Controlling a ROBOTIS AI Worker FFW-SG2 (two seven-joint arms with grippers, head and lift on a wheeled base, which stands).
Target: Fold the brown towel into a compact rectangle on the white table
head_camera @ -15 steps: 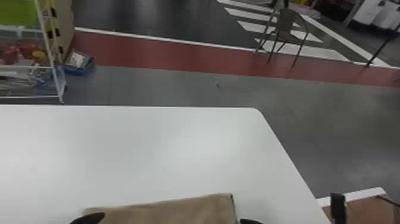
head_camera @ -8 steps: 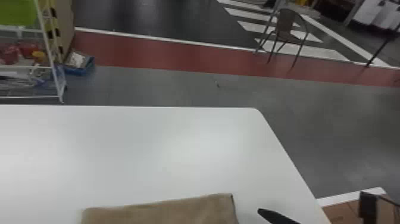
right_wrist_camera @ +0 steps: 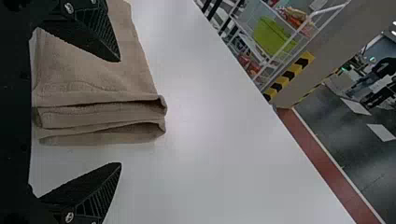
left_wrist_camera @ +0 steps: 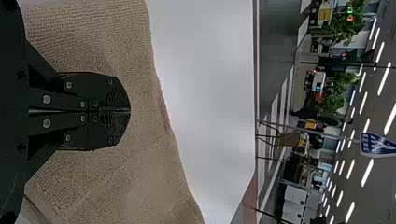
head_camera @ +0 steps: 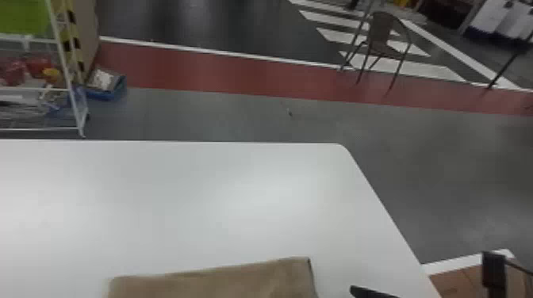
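The brown towel (head_camera: 222, 281) lay on the near part of the white desk (head_camera: 222, 198), partly folded, its layers stacked at the right-hand end. The step in hand looked like gathering or squaring that layered end. The right end effector (right_wrist_camera: 120, 112) was spread wide and gripped nothing, 1 finger over the cloth and the other beyond its end, above bare desk. The left end effector (left_wrist_camera: 130, 112) had its fingers together over the towel; no cloth showed between them, and whether they pressed on it could not be told.

Done well, the step called for a low, level approach and a slow closing that took every layer, since pinching only the top would have skewed the stack. Light pressure from the left could have steadied the rest.

Counted: 1 towel, 1 desk, 2 end effectors, 2 fingers on each.
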